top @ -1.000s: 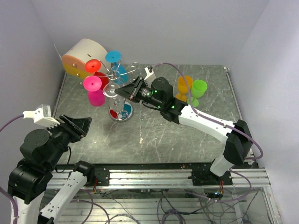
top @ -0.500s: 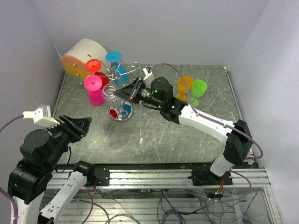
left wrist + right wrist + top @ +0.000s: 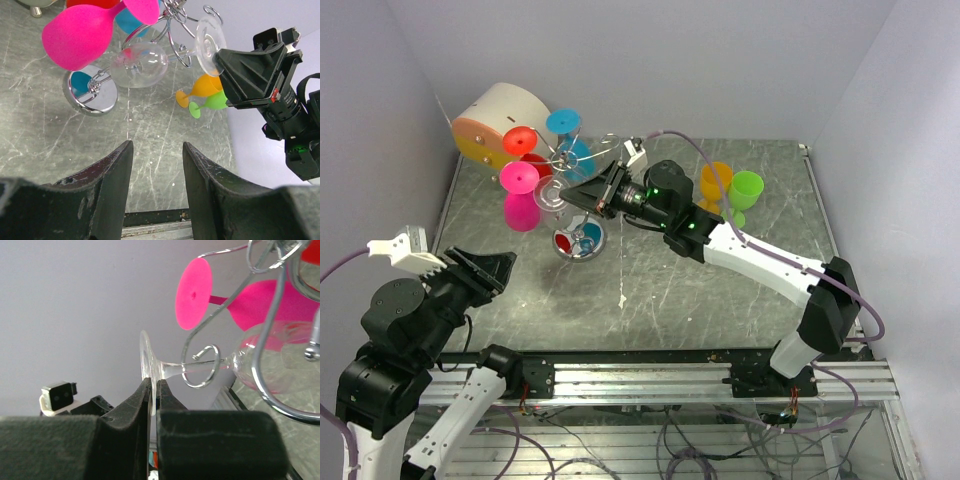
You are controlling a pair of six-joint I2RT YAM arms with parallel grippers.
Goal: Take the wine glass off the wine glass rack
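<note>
We note right end effector (image 3: 153,386) clamped on wine glass (image 3: 142,62) foot, just outside wine glass rack (image 3: 100,100); likely light, slick, fragile.

Clear wine glass (image 3: 140,64) hangs upside down from the silver wine glass rack (image 3: 95,96).

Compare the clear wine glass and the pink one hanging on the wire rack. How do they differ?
The clear glass is see-through, while the pink glass is solid-coloured. The clear glass has its foot pinched between the fingers of the right gripper, while nothing touches the pink glass. Both are stemmed glasses and hang tilted from the rack.
</note>
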